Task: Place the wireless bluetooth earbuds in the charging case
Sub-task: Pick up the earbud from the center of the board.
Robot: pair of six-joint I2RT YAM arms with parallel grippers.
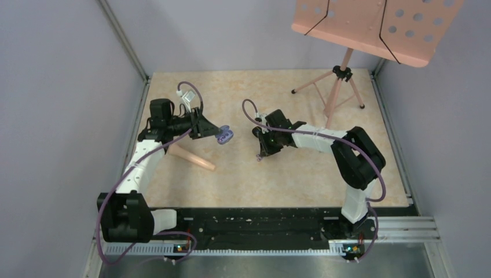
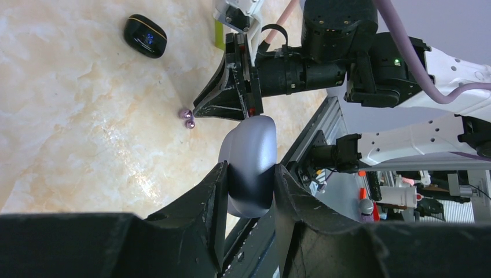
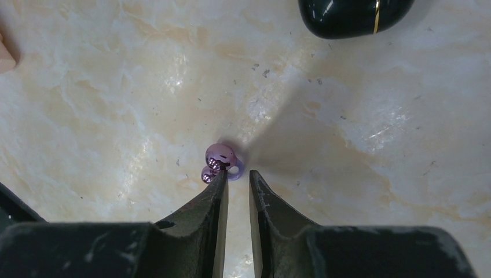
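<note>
Clamped between the fingers of the left gripper [image 2: 250, 169] is the lilac charging case [image 2: 250, 145], held clear above the worktop [image 3: 376, 174] toward its left side; whether its lid is up cannot be told from the wrist view. Near the middle of the worktop the right gripper [image 3: 237, 174] points down with its jaws only narrowly parted and nothing between them. The pale purple earbuds [image 3: 220, 157] lie as one tight clump on the surface, touching the tip of one of its fingers. To do the pick well, the right jaws probably need to part a little more and shift so the clump sits squarely between the pads. They should then close gently, since so small and rounded a thing would likely squirt out sideways. By count: one purple clump, which may be one bud or two touching; no black buds in view; two cases, the lilac one and a black case [image 3: 353, 14] lying just beyond the clump; one pinkish cylinder [image 1: 194, 157] toward the left edge; and one music stand [image 1: 370, 23] at the far right corner.
</note>
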